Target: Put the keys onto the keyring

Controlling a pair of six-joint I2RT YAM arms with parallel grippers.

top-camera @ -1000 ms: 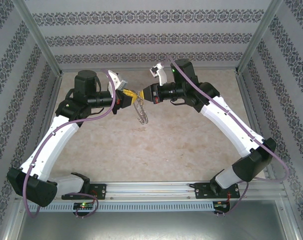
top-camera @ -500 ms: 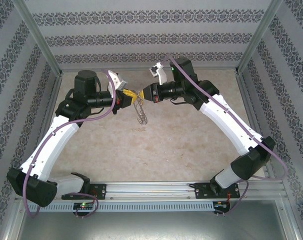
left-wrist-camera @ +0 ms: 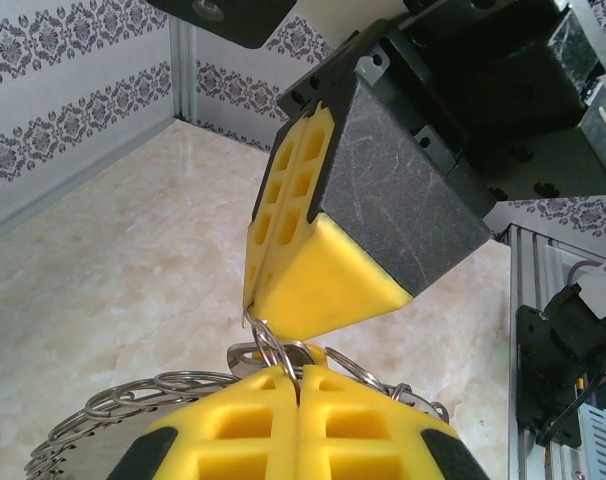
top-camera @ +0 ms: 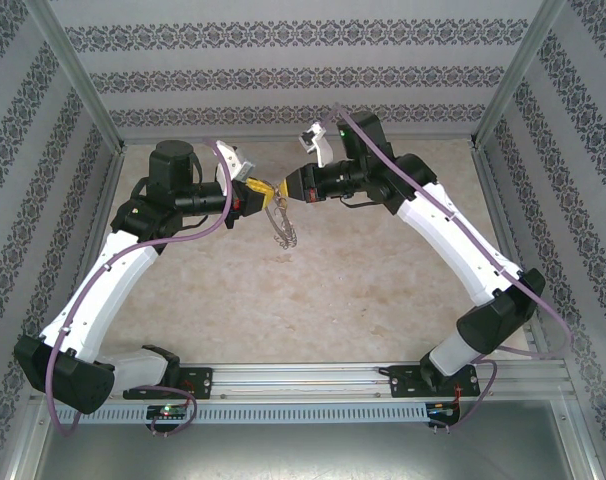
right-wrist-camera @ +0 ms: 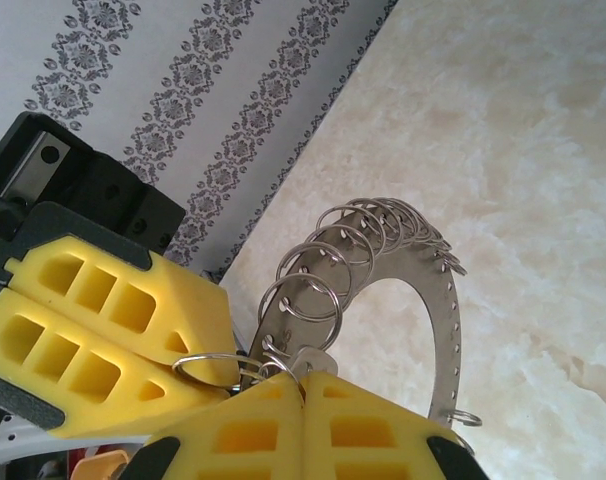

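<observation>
Robotics test cell: aluminium-profile frame (top-camera: 83,92), damask-papered wall panels (top-camera: 303,75), marble-look bench (top-camera: 313,300), two robot arms (top-camera: 118,275) bolted to a front rail (top-camera: 303,380).

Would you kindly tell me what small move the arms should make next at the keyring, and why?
I'd probably keep the left gripper still and ease the right gripper slightly toward it. Both are shut, tips almost touching in mid-air, with a small split ring pinched where they meet and the keyring dangling; anything bigger might tug it loose.
</observation>
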